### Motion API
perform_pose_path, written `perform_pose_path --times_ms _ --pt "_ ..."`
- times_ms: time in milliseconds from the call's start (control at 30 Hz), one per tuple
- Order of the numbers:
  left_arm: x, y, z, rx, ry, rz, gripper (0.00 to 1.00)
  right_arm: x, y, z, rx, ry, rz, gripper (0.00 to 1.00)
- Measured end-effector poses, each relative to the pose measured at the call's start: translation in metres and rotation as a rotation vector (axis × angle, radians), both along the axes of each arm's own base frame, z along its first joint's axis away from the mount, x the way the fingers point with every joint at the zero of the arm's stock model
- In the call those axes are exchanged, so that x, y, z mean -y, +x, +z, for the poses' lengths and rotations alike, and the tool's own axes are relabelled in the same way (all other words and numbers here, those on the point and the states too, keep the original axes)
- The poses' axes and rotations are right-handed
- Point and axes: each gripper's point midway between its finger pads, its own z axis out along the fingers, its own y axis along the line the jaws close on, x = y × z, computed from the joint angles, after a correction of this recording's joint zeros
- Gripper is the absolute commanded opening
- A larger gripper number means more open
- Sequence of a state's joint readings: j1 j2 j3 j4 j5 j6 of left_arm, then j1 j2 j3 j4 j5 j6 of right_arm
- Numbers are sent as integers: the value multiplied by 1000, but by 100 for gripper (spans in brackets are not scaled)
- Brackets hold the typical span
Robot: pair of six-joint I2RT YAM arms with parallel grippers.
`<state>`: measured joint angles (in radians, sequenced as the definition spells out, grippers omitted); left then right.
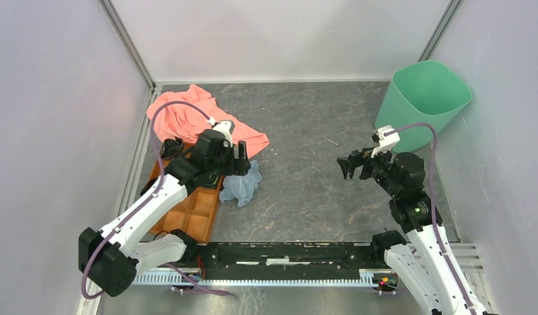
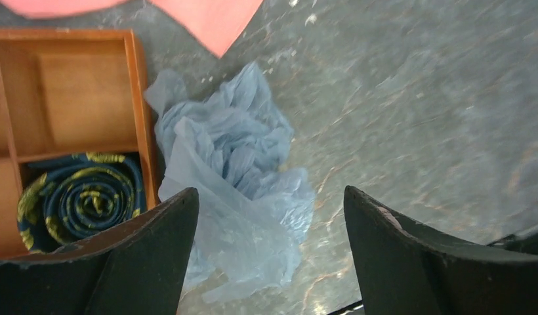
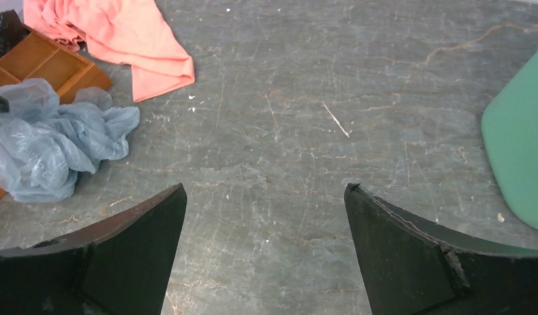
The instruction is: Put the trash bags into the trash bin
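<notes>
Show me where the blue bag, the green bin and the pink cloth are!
blue bag (image 2: 233,157), left wrist view, its crumpled middle.
green bin (image 1: 420,98), top view, its inside wall.
pink cloth (image 1: 184,121), top view, its middle.

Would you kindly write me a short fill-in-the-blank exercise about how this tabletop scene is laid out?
1. The crumpled pale blue trash bag lies on the table beside the ____ compartment tray.
2. The mint-green trash bin stands in the table's far ____ corner.
3. The left gripper hangs above the bag with its jaws ____.
4. The right gripper is open and holds ____.
Missing words: orange; right; open; nothing.
</notes>
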<state>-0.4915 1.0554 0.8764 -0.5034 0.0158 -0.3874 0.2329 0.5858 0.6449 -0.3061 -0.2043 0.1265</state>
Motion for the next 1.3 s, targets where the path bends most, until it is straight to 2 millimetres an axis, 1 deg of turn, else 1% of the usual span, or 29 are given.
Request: perform_pose_path --times_ms 67,133,200,267,333,367,400,467,533,633,767,800,867,967,1000,1067,1100,1133,1167,1233,1300 --pt "0 -7 -15 -33 79 12 89 -2 -2 -5 -11 1 13 98" --pt "-5 -13 -25 -62 134 45 89 -2 -3 -12 -25 4 10 98" --pt "-13 -15 -33 -82 151 97 84 -1 -5 -19 -38 11 0 98" --pt "-16 -23 -42 -100 128 124 78 -3 -7 -29 -59 26 6 98" --pt "-18 -37 -58 -128 87 126 67 -9 -9 -37 -79 47 39 98" --pt "-15 -46 -65 -148 56 114 60 -15 -10 -42 -91 63 69 98" --pt "-11 -54 -72 -170 20 95 51 -21 -11 -47 -104 79 95 98" --pt "-1 -65 -78 -202 -43 58 27 -33 -14 -60 -147 120 153 98" --pt "13 -72 -79 -235 -113 11 13 -44 -19 -72 -195 158 195 98" --pt "31 -73 -69 -238 -199 -41 3 -64 -31 -86 -251 205 266 98" --pt "56 -73 -46 -219 -332 -128 2 -96 -50 -83 -267 243 384 98" --pt "64 -73 -38 -208 -373 -159 2 -105 -55 -83 -268 255 416 98" --pt "76 -73 -21 -187 -448 -210 2 -116 -62 -84 -278 277 456 98" --pt "95 -76 14 -129 -581 -304 2 -127 -74 -91 -296 324 506 98" --pt "99 -78 23 -111 -611 -329 2 -130 -77 -93 -297 339 519 98" --pt "105 -83 50 -41 -682 -389 2 -134 -84 -98 -300 369 542 98" --pt "105 -85 59 -14 -696 -399 2 -135 -86 -101 -302 378 549 98" --pt "102 -85 63 4 -700 -392 2 -137 -87 -103 -303 387 554 98" --pt "99 -83 64 10 -690 -361 2 -138 -89 -103 -305 396 560 98" --pt "90 -73 51 -17 -635 -256 2 -142 -90 -100 -294 411 573 98" --pt "86 -67 34 -63 -587 -197 2 -147 -93 -96 -276 425 596 98"
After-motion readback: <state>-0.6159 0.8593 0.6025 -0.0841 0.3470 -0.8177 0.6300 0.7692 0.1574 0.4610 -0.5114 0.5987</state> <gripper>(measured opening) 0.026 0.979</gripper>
